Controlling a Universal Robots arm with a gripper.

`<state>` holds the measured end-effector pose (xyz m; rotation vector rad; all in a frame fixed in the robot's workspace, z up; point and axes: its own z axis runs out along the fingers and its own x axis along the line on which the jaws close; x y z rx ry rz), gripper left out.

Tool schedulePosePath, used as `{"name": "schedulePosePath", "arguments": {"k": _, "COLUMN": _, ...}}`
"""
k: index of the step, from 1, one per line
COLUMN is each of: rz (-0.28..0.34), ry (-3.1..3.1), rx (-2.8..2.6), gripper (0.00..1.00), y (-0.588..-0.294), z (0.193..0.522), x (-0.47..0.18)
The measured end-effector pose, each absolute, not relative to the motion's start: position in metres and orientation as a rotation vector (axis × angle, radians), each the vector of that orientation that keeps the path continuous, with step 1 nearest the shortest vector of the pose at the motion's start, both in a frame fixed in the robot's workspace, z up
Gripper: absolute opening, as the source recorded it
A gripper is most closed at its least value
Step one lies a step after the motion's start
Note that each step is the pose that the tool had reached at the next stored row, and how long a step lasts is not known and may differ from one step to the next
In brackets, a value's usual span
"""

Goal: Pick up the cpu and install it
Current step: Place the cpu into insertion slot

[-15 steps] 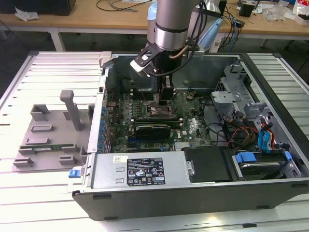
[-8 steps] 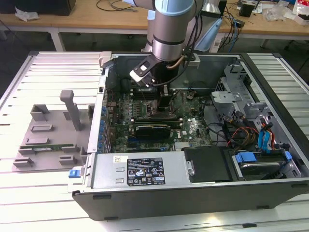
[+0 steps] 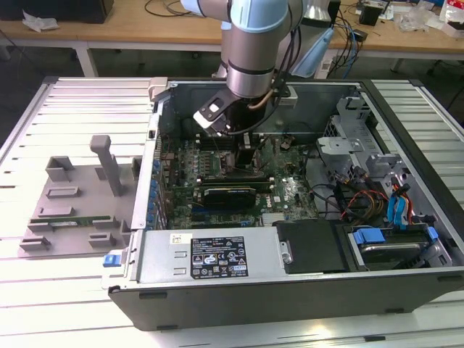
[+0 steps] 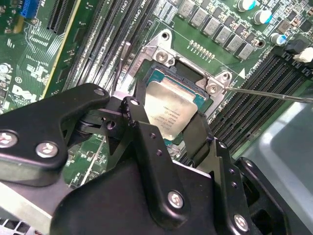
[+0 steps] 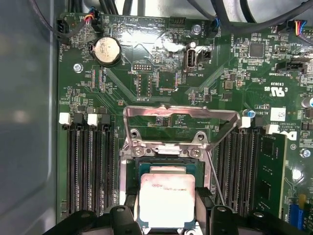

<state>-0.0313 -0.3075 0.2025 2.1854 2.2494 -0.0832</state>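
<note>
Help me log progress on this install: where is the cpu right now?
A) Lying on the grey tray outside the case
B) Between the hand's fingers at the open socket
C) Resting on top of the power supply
B: in the first wrist view the cpu sits between the hand's fingers at the socket, whose frame is swung up.

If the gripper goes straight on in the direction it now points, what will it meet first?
Probably the open socket on the motherboard. The gripper points down at it, holding the cpu, so the cpu would touch the socket first. The gap between them is unclear.
</note>
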Motion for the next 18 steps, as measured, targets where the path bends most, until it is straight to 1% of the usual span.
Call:
{"name": "schedulePosePath", "arguments": {"k": 11, "rz": -0.083, "ry": 2.25, "rx": 2.186, "gripper": 0.56, "y": -0.3075, "z": 0.2, "x": -0.0314}}
{"name": "schedulePosePath", "arguments": {"k": 12, "rz": -0.083, "ry": 2.25, "rx": 2.186, "gripper": 0.62, "y": -0.3075, "z": 0.2, "x": -0.0314}}
{"name": "schedulePosePath", "arguments": {"k": 18, "rz": -0.083, "ry": 2.25, "rx": 2.186, "gripper": 0.62, "y": -0.309, "z": 0.1999, "x": -0.0314}}
